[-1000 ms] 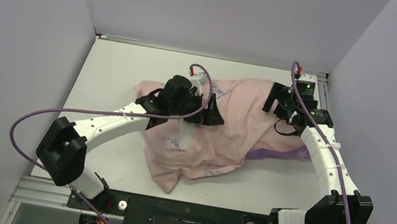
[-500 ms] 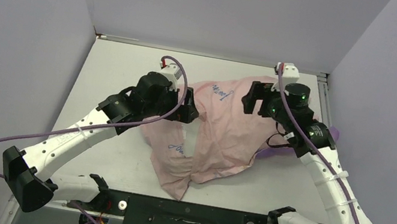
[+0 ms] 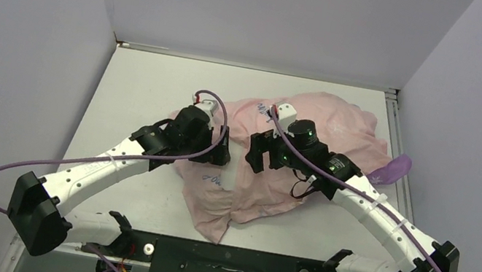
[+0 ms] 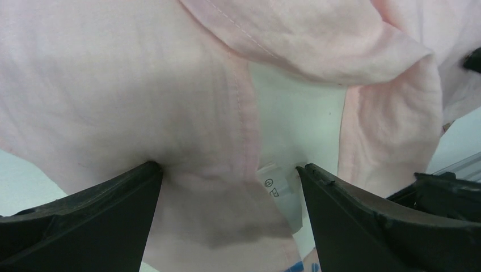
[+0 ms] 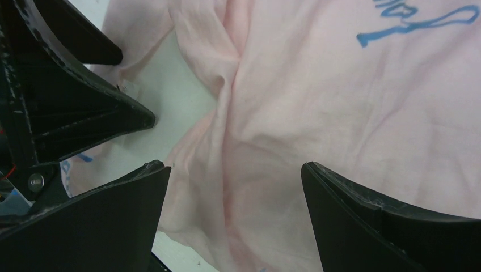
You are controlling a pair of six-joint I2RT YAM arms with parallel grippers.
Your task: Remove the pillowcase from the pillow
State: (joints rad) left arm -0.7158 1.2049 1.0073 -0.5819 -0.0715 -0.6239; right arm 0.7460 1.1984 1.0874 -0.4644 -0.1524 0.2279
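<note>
The pillowcase [image 3: 337,119] lies inside out, pale pink, bunched over the middle and right of the table; a purple corner [image 3: 393,167] sticks out at the right. It fills the left wrist view [image 4: 113,85] and the right wrist view [image 5: 351,102]. The white table [image 4: 295,119] shows through a slit in the cloth, with a care label [image 4: 272,187]. My left gripper [image 3: 222,154] [image 4: 227,167] is open, well above the slit's edge. My right gripper [image 3: 255,158] [image 5: 235,165] is open over a pink fold, right beside the left gripper's fingers [image 5: 85,113].
The white table [image 3: 150,84] is walled at the left, back and right. A metal rail [image 3: 394,121] runs along the right edge and a black bar [image 3: 224,260] along the near edge. Purple cables loop from both arms.
My right arm swung from the back right to the middle, beside the left gripper. My left gripper moved left and toward the near edge. The cloth settled flatter at the back right.
</note>
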